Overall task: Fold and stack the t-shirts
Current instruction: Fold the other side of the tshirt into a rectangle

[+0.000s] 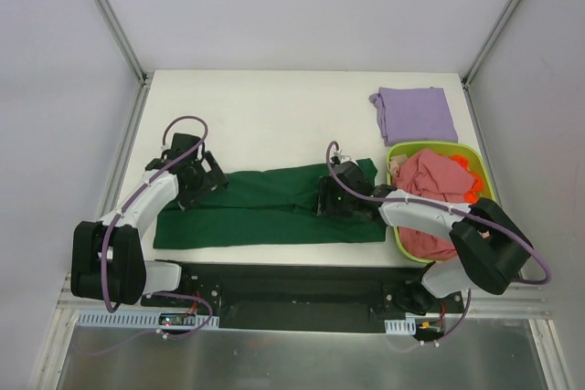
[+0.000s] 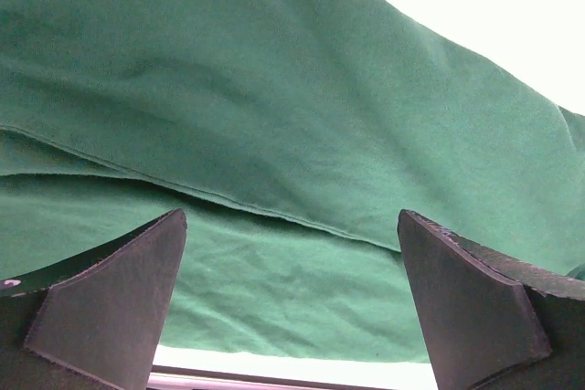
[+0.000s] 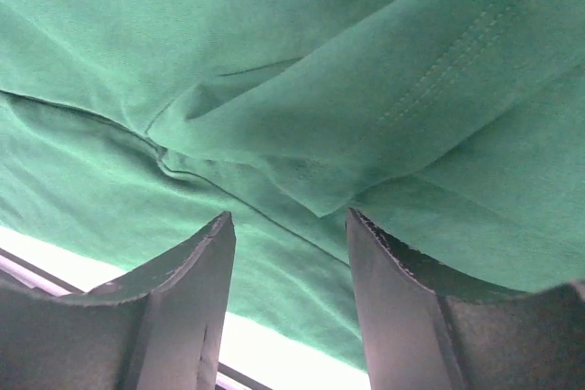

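The large dark green t-shirt point(image 1: 265, 209) lies folded lengthwise into a long strip across the near half of the table. My left gripper point(image 1: 195, 176) hovers over its far left corner, jaws wide open and empty; green cloth point(image 2: 292, 134) fills the left wrist view. My right gripper point(image 1: 331, 196) sits over the shirt's right part near a folded flap point(image 3: 366, 125), jaws open with nothing between them. A folded lilac-purple t-shirt point(image 1: 416, 114) lies at the far right. A pinkish-red t-shirt point(image 1: 431, 187) sits heaped in the basket, with a bit of beige cloth point(image 1: 398, 167) at its left edge.
The lime-green plastic basket point(image 1: 437, 147) stands at the right edge of the table, with small orange objects point(image 1: 468, 180) inside. The right arm's cable crosses in front of it. White table surface point(image 1: 274, 116) lies behind the green shirt. Metal frame posts stand at the back corners.
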Tool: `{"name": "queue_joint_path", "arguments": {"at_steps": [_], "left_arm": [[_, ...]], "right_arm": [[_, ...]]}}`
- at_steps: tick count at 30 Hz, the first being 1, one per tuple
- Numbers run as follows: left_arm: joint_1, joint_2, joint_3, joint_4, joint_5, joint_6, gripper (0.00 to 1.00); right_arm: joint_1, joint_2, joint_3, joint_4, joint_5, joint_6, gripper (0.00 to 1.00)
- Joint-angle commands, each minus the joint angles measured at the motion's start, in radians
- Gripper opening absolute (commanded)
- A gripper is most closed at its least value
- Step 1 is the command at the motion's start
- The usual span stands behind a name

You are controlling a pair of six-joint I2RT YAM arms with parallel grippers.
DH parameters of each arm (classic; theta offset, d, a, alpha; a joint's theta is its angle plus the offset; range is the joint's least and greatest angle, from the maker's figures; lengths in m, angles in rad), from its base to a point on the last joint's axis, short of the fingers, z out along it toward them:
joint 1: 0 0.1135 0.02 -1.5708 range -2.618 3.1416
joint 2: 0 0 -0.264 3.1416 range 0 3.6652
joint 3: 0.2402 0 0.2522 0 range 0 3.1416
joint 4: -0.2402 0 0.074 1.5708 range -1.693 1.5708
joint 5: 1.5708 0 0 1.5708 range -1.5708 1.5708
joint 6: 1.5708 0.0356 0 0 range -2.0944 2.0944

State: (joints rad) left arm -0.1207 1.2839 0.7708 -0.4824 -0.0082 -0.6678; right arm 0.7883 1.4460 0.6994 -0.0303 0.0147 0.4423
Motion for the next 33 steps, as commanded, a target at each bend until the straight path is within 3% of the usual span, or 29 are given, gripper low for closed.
{"name": "queue_joint_path", "arguments": {"at_steps": [1,4,15,25,27,33], "left_arm": [[0.012,-0.012,-0.011,0.018,0.007,0.007,0.99],[0.015,-0.006,-0.015,0.022,0.042,0.007,0.99],[0.029,-0.041,-0.03,0.022,0.056,0.013,0.99],[0.035,-0.028,-0.038,0.028,0.073,0.014,0.99],[0.036,-0.026,-0.042,0.031,0.073,0.014,0.99],[0.041,-0.024,-0.044,0.034,0.071,0.017,0.99]], "right_arm": [[0.02,-0.001,0.011,0.062,0.056,0.062,0.53],[0.023,0.013,0.015,0.072,0.097,0.075,0.47],[0.038,0.051,0.025,0.081,0.143,0.111,0.45],[0.057,0.096,0.037,0.128,0.197,0.101,0.17],[0.063,0.085,0.029,0.148,0.211,0.09,0.01],[0.077,0.03,0.022,0.145,0.219,0.067,0.01]]}}
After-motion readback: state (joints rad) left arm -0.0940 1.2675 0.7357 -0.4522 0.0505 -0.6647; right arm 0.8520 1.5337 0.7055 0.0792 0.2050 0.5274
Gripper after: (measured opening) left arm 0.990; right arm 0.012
